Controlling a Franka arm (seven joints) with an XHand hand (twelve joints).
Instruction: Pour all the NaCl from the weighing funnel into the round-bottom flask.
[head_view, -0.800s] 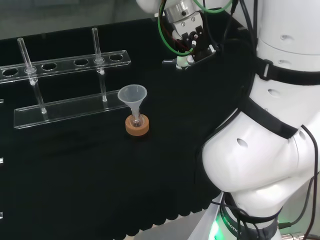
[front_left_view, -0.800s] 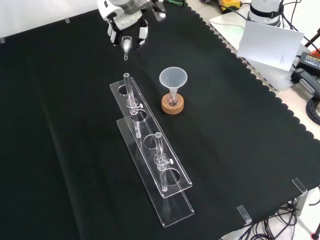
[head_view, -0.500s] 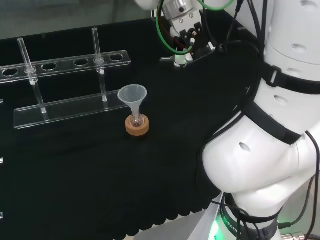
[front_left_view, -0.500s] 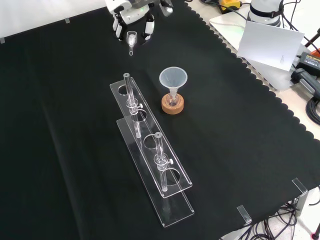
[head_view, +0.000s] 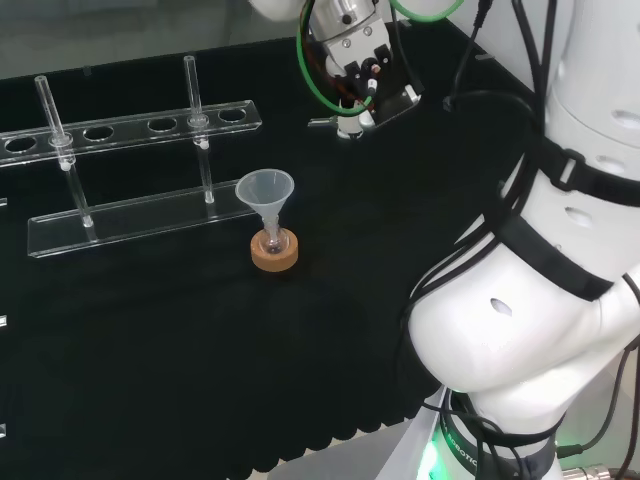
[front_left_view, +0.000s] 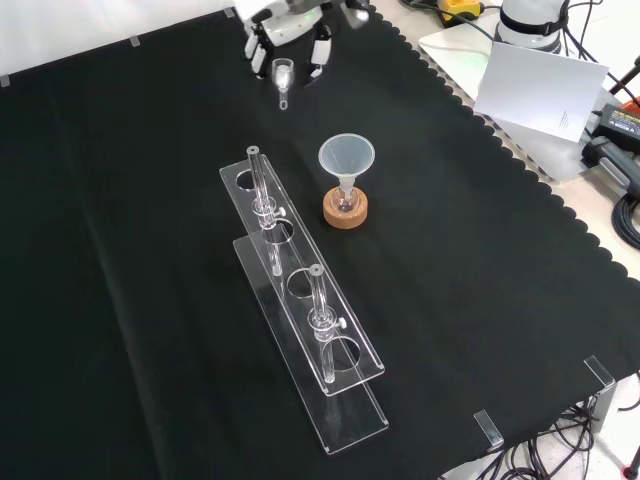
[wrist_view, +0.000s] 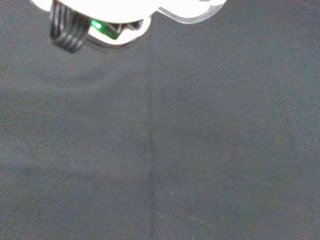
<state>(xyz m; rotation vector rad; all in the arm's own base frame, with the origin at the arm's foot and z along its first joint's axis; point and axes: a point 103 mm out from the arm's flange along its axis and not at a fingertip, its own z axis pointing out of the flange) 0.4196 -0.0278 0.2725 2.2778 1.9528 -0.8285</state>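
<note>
Black cloth over the whole bench. At the front view's top, hand with fingers curled down round a small clear weighing funnel, spout hanging below the fingertips, clear of the cloth. Below the fingers in that view and well apart from them, round-bottom flask on a cork ring, a clear plastic funnel upright in its neck. Left of the flask, a clear rack with two support posts. Contents of the weighing funnel: cannot tell.
</note>
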